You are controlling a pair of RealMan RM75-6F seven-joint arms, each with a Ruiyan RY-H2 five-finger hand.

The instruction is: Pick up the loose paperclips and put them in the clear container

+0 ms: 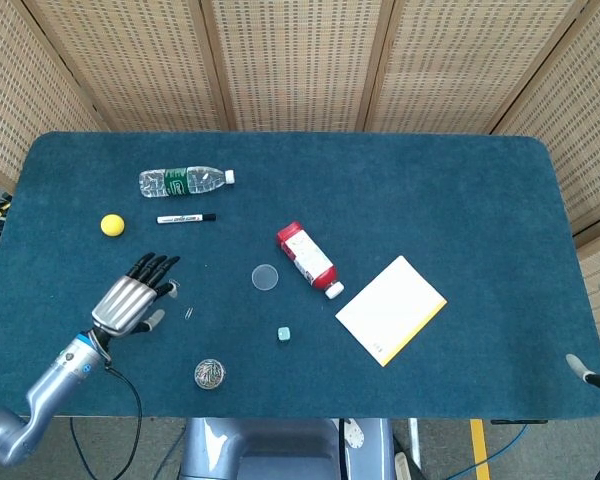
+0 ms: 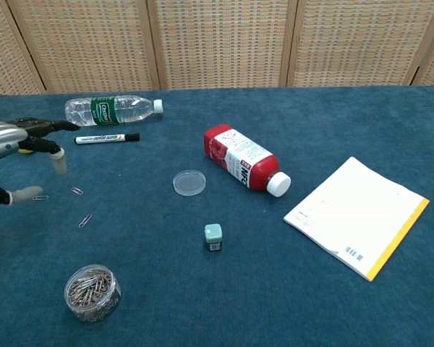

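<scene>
My left hand (image 1: 130, 300) hovers over the table's left side with its fingers spread and nothing in it; in the chest view the left hand (image 2: 14, 141) enters from the left edge. Three loose paperclips lie under and beside it: one (image 2: 40, 197) nearest the thumb, one (image 2: 77, 191) just right of it, one (image 2: 84, 220) nearer the front, also seen as a paperclip (image 1: 188, 313) from above. The clear container (image 1: 209, 374) (image 2: 92, 292), full of paperclips, stands apart near the front edge. Only two spread fingertips of my right hand (image 1: 592, 335) show off the table's right edge.
The container's round clear lid (image 2: 189, 182) lies mid-table beside a red bottle (image 2: 242, 160) on its side. A small teal cube (image 2: 213, 236), a notepad (image 2: 356, 215), a marker (image 2: 106, 138), a water bottle (image 2: 112, 110) and a yellow ball (image 1: 112, 225) are also on the blue cloth.
</scene>
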